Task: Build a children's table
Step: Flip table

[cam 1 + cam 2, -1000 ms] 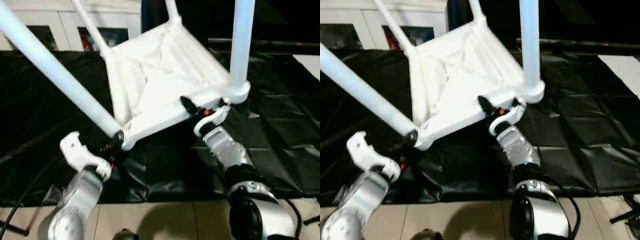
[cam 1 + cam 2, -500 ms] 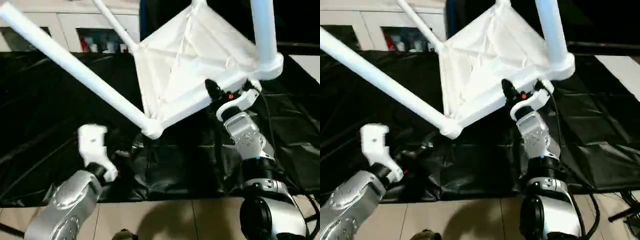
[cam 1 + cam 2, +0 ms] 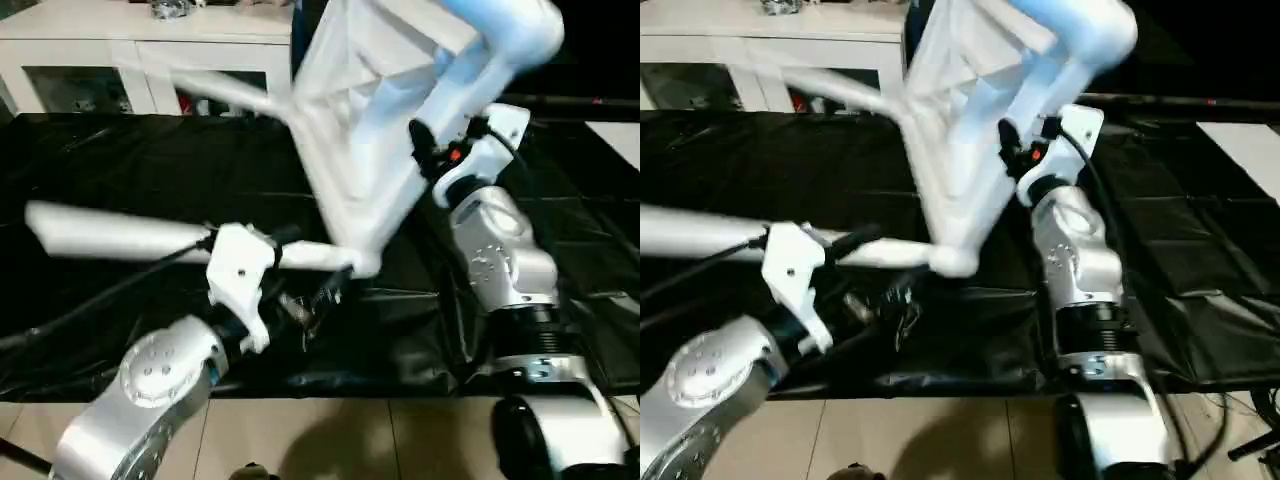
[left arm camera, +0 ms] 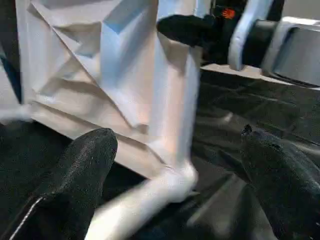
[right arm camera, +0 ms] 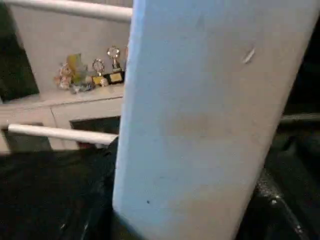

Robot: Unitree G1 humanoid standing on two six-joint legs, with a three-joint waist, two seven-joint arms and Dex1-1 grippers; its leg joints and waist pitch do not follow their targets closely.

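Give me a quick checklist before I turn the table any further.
1. Right gripper clamped on the children's table rim: ok.
2. Left gripper open, off the table: ok.
3. All four legs seated: cannot tell, picture blurred.
4. Table clear of the black sheet: ok, it is tipped up in the air.
5. Nearest leg clear of the left forearm: cannot tell, they overlap.

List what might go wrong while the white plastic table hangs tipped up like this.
1. Only the right gripper pinches the white plastic children's table's rim; the load may twist or slip.
2. The left gripper is open and holds nothing, so nothing backs up that grip.
3. The low leg could hit the left forearm.
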